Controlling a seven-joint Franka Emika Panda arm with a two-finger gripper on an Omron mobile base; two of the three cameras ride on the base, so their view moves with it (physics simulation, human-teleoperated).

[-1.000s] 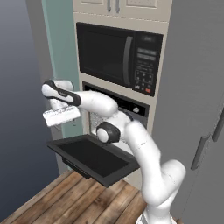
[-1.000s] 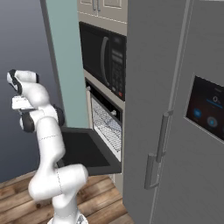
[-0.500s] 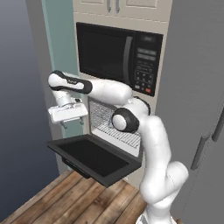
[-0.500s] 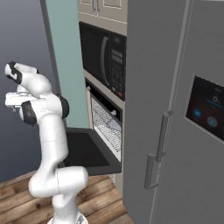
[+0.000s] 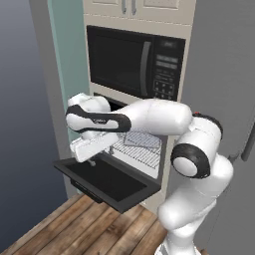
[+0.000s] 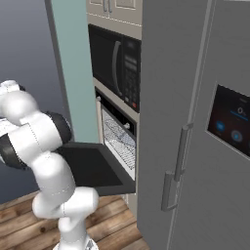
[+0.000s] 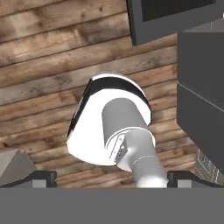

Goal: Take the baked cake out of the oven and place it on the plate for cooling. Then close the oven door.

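Observation:
The oven stands open under the microwave, its pale inside and wire racks showing. The oven door lies folded down flat, black and glossy, also seen as the oven door from the other side. My gripper hangs over the door's left part, in front of the oven mouth, and points down. In the hand view my gripper is open, its fingertips far apart with nothing between them, above the wooden floor. The cake and the plate are out of view.
A black microwave with a keypad sits above the oven. A tall grey fridge with a display panel fills the right side. A pale green wall panel borders the oven on the left. Wooden floor lies below.
The arm has swung right and down, carrying the hand from beside the green wall panel to above the open oven door. The jaws have stayed wide apart.

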